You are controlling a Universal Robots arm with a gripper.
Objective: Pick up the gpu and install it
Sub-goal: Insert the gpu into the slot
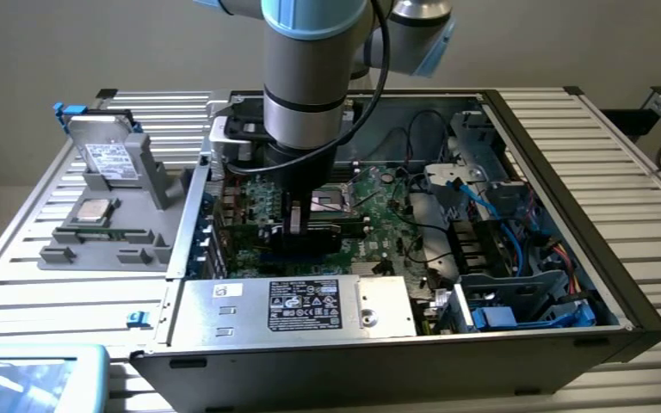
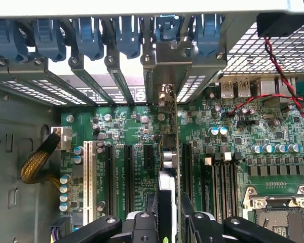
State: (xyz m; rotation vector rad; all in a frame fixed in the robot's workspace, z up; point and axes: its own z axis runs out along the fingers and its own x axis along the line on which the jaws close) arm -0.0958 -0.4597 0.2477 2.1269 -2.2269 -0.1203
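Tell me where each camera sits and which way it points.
Exterior view: off the arm, above the open computer case, looking down into it. The arm and gripper show.
Wrist view: on the wrist, looking past the fingers at the motherboard and rear slot brackets. The gpu stands edge-on between the fingers.
Shared: the motherboard, the gripper and the case's interior.

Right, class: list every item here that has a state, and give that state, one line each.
computer case: open, side panel off.
gpu: on edge, gripped over the motherboard; whether it is seated cannot be told.
end effector: shut on the gpu.
hard drive: standing in the grey holder, outside the case.
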